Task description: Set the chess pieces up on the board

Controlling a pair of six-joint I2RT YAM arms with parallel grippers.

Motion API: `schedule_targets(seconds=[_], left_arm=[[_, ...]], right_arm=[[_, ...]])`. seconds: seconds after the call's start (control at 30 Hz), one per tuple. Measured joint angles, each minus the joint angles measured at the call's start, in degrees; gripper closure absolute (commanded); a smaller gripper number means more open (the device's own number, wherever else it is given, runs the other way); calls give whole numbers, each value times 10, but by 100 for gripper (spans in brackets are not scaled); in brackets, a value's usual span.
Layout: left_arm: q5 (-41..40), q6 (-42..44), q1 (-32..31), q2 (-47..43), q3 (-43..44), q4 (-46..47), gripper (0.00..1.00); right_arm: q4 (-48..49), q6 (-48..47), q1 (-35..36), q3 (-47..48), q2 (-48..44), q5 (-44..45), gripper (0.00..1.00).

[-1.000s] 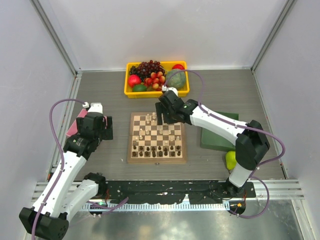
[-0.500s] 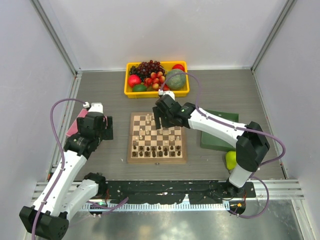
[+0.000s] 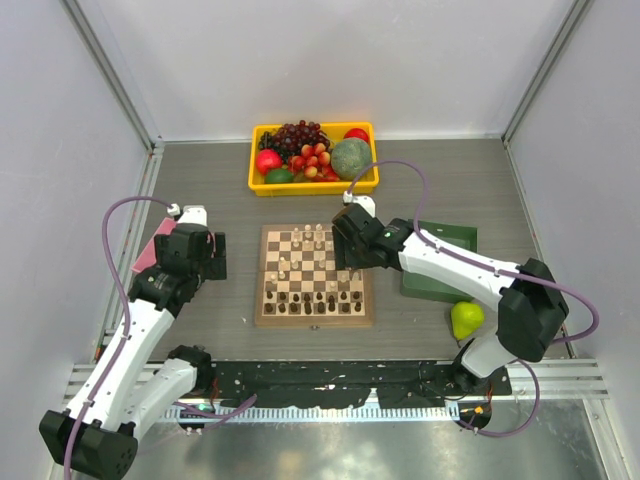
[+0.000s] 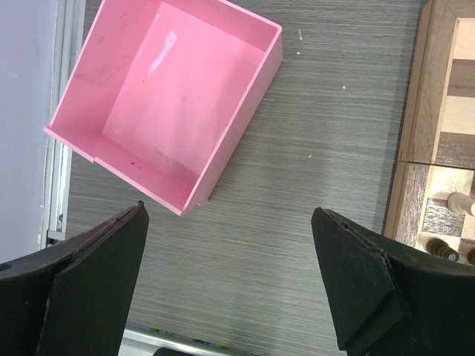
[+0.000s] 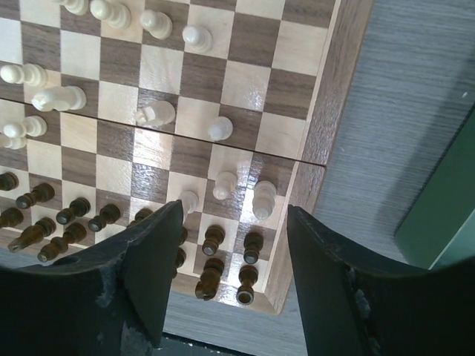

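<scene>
Nearest my bases, the pear (image 3: 462,318) sits at the near corner of the green tray (image 3: 425,285); neither concerns the task.

The board (image 3: 315,320) lies centred between my 2 arms. Its 2 near rows hold the dark chess pieces (image 5: 211,241), upright and closely ranked; I judge that side largely set. Just beyond them, several white pieces (image 5: 220,128) stand loose on the middle squares, 3 of them right against the dark rank; these are out of place.

My right gripper (image 5: 234,211) hovers over the board's right side; its fingers are spread with nothing held between them. 1 second ago it was further in, low over the far right squares; it has since drawn back toward me and to the right. White men it then covered now stand in view along the far row. I judge that a white piece was just delivered there and released; the far rank is filling, and another stray must be fetched next.

My left gripper (image 4: 228,215) hangs parted and empty over the table (image 4: 297,148), between the pink tray (image 4: 171,104) and the board's left border; it has not moved in that second and takes no part.

Farthest off, the yellow crate (image 3: 300,188) of fruit stands beyond the board, well apart from both grippers.
</scene>
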Motion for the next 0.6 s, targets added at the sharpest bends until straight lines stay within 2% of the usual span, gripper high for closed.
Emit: schedule_targets(seconds=[0.6], left_arm=[[2, 7, 0, 8, 0, 0, 0]], right_arm=[[-17, 27, -9, -26, 22, -30, 58]])
